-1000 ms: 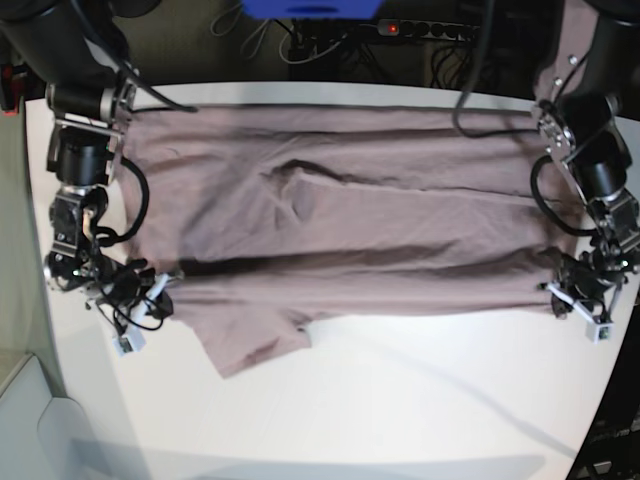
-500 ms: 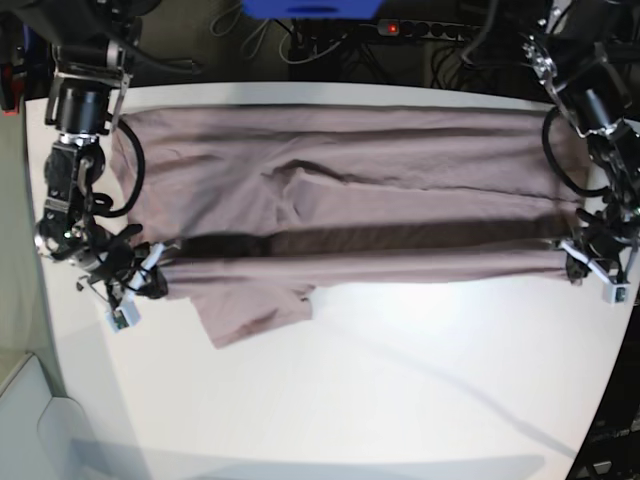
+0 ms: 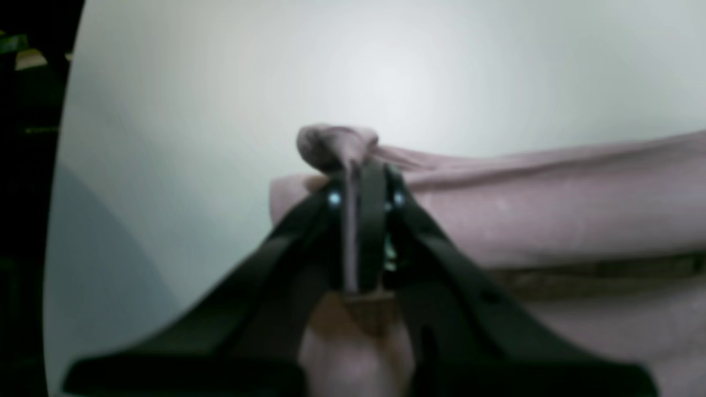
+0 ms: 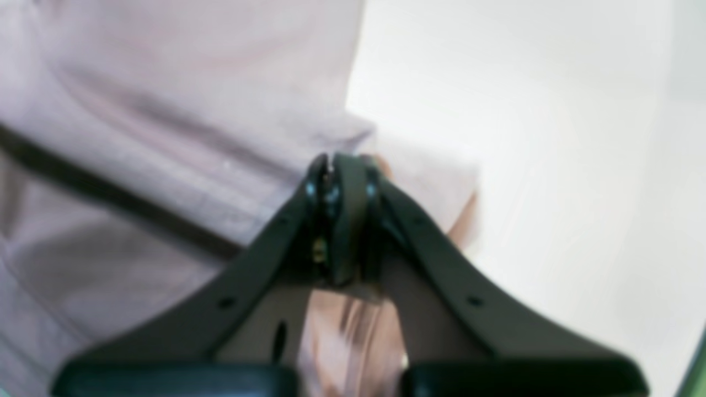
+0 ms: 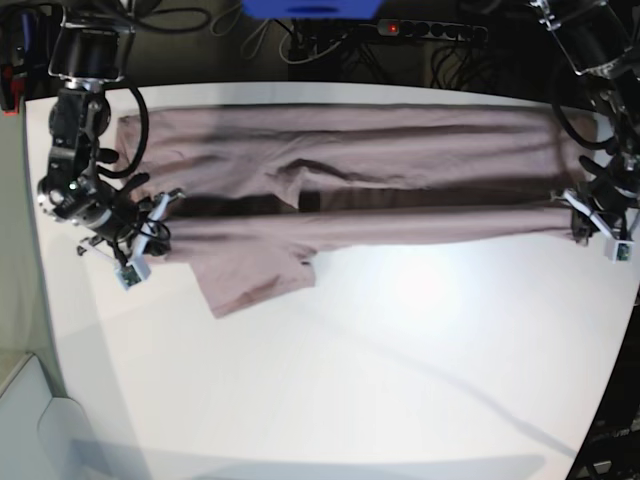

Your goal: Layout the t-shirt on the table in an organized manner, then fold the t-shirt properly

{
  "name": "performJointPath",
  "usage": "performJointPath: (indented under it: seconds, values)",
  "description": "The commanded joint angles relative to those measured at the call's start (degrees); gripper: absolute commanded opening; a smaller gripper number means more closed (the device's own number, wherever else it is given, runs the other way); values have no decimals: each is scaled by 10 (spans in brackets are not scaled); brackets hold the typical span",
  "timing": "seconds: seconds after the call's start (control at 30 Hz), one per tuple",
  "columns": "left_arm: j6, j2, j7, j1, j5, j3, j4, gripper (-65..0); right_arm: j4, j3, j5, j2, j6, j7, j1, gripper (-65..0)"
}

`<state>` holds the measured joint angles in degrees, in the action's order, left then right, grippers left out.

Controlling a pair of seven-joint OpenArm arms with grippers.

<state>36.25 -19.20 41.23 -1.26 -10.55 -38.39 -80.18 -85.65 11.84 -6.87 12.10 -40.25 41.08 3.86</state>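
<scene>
While both tools [image 3: 358, 182] [image 4: 342, 176] pinch the t-shirt [image 5: 350, 170], cables [image 5: 330, 40] edge the table [image 5: 350, 380].

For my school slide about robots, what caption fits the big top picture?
Two robot grippers, left and right, pinch a pink t-shirt stretched across a white table.

A power strip [image 5: 430, 30] and tangled cables [image 5: 300, 45].
</scene>
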Motion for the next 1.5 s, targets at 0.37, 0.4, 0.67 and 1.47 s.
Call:
performJointPath:
  seconds: [0.37,0.4,0.67,1.47]
  values:
    - [-2,-12,-9,-39,0,-3,-26,-648,-9,4,-6,0,2,-20,3,-650]
    - [-2,-13,-9,-44,0,-3,-26,-648,-9,4,-6,0,2,-20,3,-650]
    - [-2,-11,-10,-50,1,-2,1,-648,-15,3,-6,0,2,-16,3,-650]
    - [-1,0,-11,-50,1,-2,22,-648,-33,4,-5,-9,2,26,-54,-650]
